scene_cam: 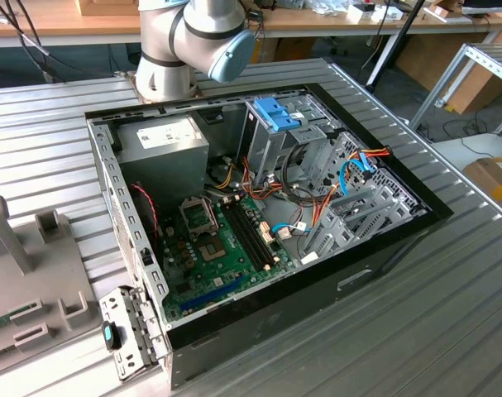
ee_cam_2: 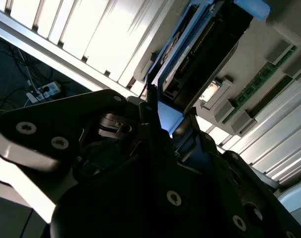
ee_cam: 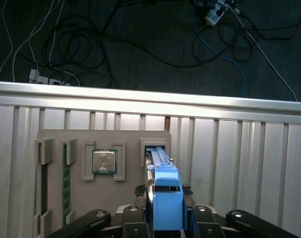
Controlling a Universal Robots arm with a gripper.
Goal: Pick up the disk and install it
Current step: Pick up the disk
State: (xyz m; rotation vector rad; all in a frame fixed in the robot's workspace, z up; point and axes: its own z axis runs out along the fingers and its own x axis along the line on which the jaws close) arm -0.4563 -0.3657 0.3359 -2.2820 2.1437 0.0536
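Item: disk (ee_cam: pixel 166 196), flat dark grey rectangular hard drive with bright blue plastic rails and end tab; stands on end in a slot of the pale grey moulded holder tray (ee_cam: pixel 125 141), beside the tray's square processor chip (ee_cam: pixel 104 161), long axis in line with the gripper's reach. Black two-finger gripper (ee_cam: pixel 165 190): poised squarely over the tray, fingers apparently pinching the disk's blue tab end

Dark floor (ee_cam: pixel 279 29), wooden workbench (scene_cam: pixel 60 29)
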